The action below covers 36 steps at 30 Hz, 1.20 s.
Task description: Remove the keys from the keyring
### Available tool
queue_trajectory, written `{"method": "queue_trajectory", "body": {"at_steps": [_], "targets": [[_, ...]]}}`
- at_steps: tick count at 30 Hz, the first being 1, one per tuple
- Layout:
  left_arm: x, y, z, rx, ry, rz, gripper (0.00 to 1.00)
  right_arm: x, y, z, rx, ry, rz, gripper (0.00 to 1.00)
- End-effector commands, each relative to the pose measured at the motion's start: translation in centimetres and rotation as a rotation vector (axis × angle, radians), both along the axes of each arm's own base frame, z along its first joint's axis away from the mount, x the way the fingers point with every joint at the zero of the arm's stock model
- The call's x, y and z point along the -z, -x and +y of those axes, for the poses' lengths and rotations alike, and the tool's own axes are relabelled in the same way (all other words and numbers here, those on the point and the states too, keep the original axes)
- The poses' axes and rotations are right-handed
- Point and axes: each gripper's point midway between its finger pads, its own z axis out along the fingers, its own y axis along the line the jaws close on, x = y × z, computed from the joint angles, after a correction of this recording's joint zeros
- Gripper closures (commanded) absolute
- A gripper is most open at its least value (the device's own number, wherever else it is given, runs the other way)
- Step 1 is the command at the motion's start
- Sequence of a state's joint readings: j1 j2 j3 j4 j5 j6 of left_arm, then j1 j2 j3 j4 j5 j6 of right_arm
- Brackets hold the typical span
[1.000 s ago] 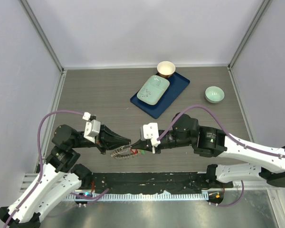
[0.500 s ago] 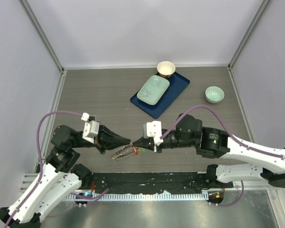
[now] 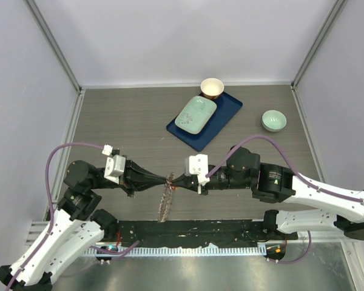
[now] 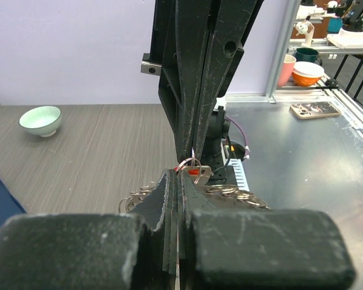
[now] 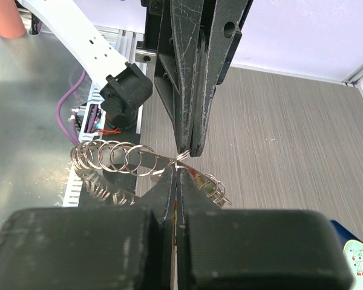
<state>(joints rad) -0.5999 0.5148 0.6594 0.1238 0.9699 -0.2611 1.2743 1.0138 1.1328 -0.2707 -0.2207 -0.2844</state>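
My left gripper (image 3: 168,179) and right gripper (image 3: 175,180) meet tip to tip above the table's near middle, both shut. In the right wrist view the left gripper (image 5: 190,150) pinches a small split ring (image 5: 183,157) of the keyring (image 5: 109,158). The right gripper (image 5: 178,173) is closed on a key with red showing between its fingers. In the left wrist view the red key head (image 4: 195,173) sits at the right gripper's tips (image 4: 190,158), just past my left gripper (image 4: 180,176). The keyring (image 3: 165,203) hangs edge-on below the grippers. The green and orange keys are not clearly seen.
A blue tray (image 3: 228,109) at the back centre carries a pale green dish (image 3: 195,114). A cream cup (image 3: 212,87) stands behind it. A pale green bowl (image 3: 273,119) sits at the right, and also shows in the left wrist view (image 4: 40,119). A black strip (image 3: 188,229) runs along the near edge.
Both grippers have risen a little. The keyring, which lay slanted under them, now hangs straight down, edge-on. The green key seen near the right gripper no longer shows.
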Motion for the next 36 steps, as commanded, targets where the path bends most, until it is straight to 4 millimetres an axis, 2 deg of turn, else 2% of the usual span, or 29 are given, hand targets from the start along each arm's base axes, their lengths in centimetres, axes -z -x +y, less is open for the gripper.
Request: {"method": "queue_trajectory", "body": {"at_steps": [1, 13, 22, 30, 33, 34, 36], "targets": [[-2.6, 1.9, 0.4, 0.08, 0.05, -0.109, 1.0, -1.9, -2.1, -0.1, 0.096, -0.063, -0.037, 0.99], [-2.4, 2.6, 0.3, 0.132, 0.037, -0.112, 1.0, -2.6, -4.3, 0.2, 0.177, -0.074, -0.045, 0.99], [-2.1, 2.4, 0.2, 0.132, 0.031, -0.111, 1.0, -3.3, -5.1, 0.4, 0.193, -0.101, -0.042, 0.99], [-2.5, -0.1, 0.1, -0.015, 0.038, -0.071, 0.99, -3.8, -4.1, 0.1, 0.144, -0.131, -0.036, 0.99], [-2.8, -0.7, 0.1, -0.057, 0.055, -0.053, 0.89, -3.9, -4.1, -0.3, 0.155, -0.137, -0.041, 0.99], [-2.8, -0.9, 0.2, -0.069, 0.058, -0.044, 0.71, -4.0, -4.2, -0.4, 0.158, -0.142, -0.042, 0.99], [-2.9, -1.3, 0.3, -0.101, 0.061, -0.03, 0.53, -4.2, -4.1, -0.6, 0.163, -0.149, -0.045, 0.99]]}}
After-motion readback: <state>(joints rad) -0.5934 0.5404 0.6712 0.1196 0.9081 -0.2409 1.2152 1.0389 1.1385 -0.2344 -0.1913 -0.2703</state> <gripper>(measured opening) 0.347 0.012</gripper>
